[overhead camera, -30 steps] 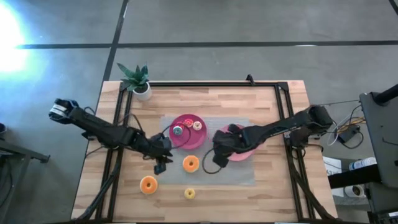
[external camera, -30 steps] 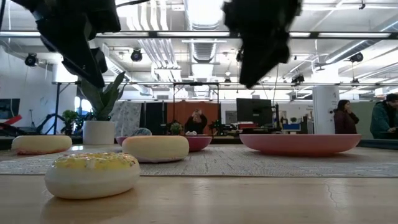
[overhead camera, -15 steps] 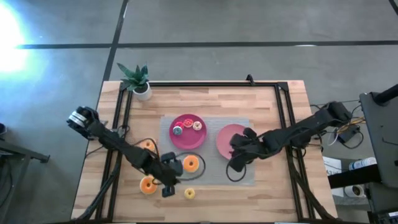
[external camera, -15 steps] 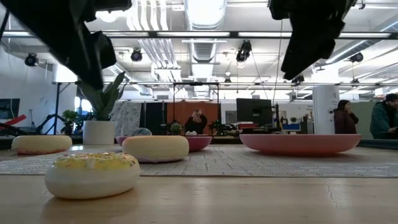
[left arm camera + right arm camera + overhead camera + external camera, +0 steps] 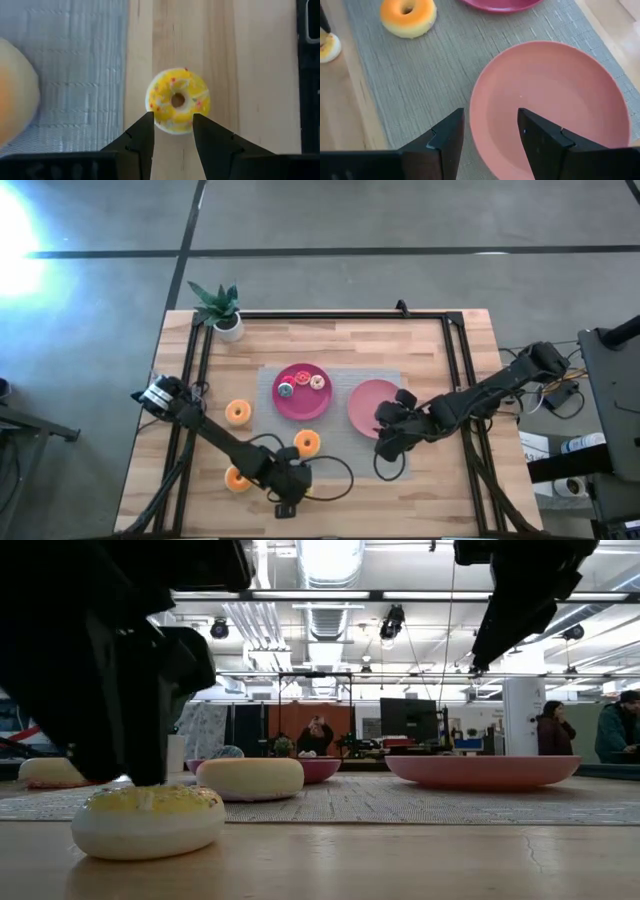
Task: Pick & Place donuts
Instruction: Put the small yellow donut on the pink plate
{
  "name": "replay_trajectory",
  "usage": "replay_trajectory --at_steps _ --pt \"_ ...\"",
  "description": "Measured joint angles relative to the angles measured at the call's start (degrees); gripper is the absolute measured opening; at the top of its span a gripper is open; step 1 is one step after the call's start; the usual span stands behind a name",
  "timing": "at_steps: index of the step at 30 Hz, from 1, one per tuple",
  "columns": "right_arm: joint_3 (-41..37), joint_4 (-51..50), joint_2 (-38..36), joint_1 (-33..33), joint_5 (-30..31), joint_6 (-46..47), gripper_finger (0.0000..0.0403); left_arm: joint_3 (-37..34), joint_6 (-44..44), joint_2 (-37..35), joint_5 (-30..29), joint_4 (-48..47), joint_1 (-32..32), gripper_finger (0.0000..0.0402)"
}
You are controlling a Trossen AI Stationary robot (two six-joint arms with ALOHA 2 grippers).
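1. From above, the left gripper [image 5: 287, 502] is low at the near edge of the table [image 5: 440, 485]. It sits over the small yellow donut, so the donut is hidden here. An orange donut [image 5: 307, 443] lies flat on the grey mat [image 5: 340, 460]. Two more orange donuts [image 5: 238, 412] lie on the bare wood. The dark pink plate [image 5: 300, 405] holds small donuts. The right gripper [image 5: 390, 448] hangs by the near rim of the light pink plate [image 5: 365, 402].

2. From table height, the yellow donut [image 5: 148, 821] lies flat on the wood, with the left gripper's dark shape right above it.

3. From the left wrist, the yellow donut [image 5: 177, 100] lies flat with its hole facing up. It is round, so it has no long side. The jaws are spread, both fingertips over its near edge, and they do not pinch it.

4. From the right wrist, the jaws are spread and hold nothing, above the light pink plate [image 5: 555, 105].
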Motion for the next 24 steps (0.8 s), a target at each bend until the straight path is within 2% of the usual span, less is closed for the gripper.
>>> replay_trajectory --at_steps 9,17,20,24 --pt "-0.1 0.1 0.0 0.3 2.4 2.9 0.0176 0.0 -2.4 0.6 -3.1 0.5 0.4 0.0109" --pt "-0.1 0.1 0.1 0.3 2.5 3.2 0.0176 0.0 -2.8 4.0 0.0 4.2 0.6 0.0105" --pt "-0.1 0.1 0.1 0.3 2.5 3.8 0.0176 0.0 -2.8 3.9 0.1 4.0 0.7 0.0078" --pt "-0.2 0.0 0.1 0.3 2.5 4.0 0.0176 -0.1 -1.6 2.7 1.2 1.2 1.1 0.0015"
